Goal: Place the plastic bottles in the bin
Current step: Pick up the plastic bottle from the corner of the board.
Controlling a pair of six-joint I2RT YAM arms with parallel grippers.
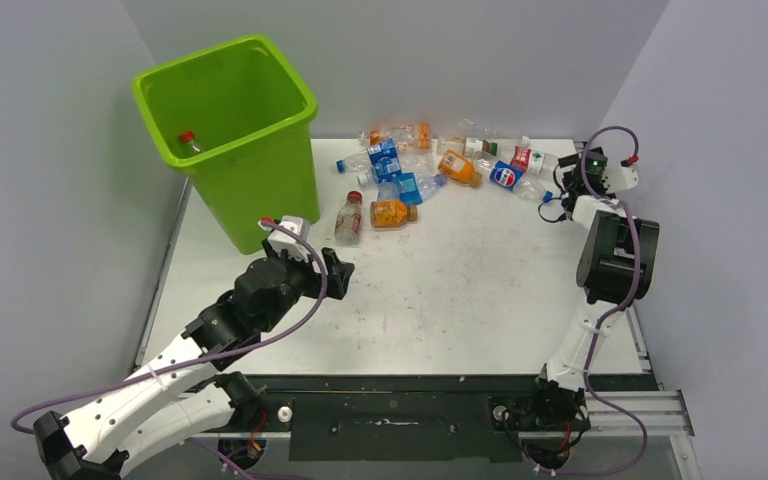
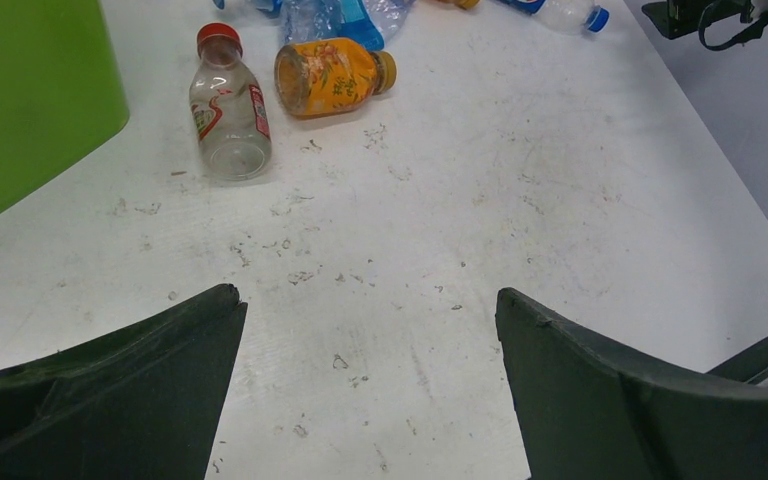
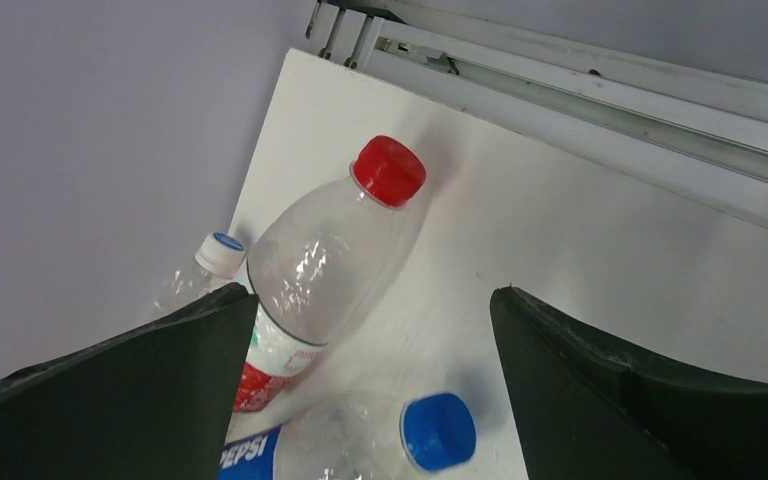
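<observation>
The lime-green bin (image 1: 250,190) stands at the back left, with one red-capped bottle (image 1: 189,141) inside it. Several plastic bottles (image 1: 430,165) lie in a heap along the back of the table. My left gripper (image 1: 343,275) (image 2: 368,295) hovers open over bare table. A clear red-capped bottle (image 2: 228,110) and an orange bottle (image 2: 330,77) lie ahead of it. My right gripper (image 1: 557,197) (image 3: 372,295) is open at the heap's right end, above a blue-capped Pepsi bottle (image 3: 438,430) and a red-capped bottle (image 3: 330,260). Nothing is held.
The table's right edge and its metal rail (image 3: 600,90) run close beside the right gripper. Grey walls enclose the table on three sides. The bin's wall (image 2: 30,100) fills the left of the left wrist view.
</observation>
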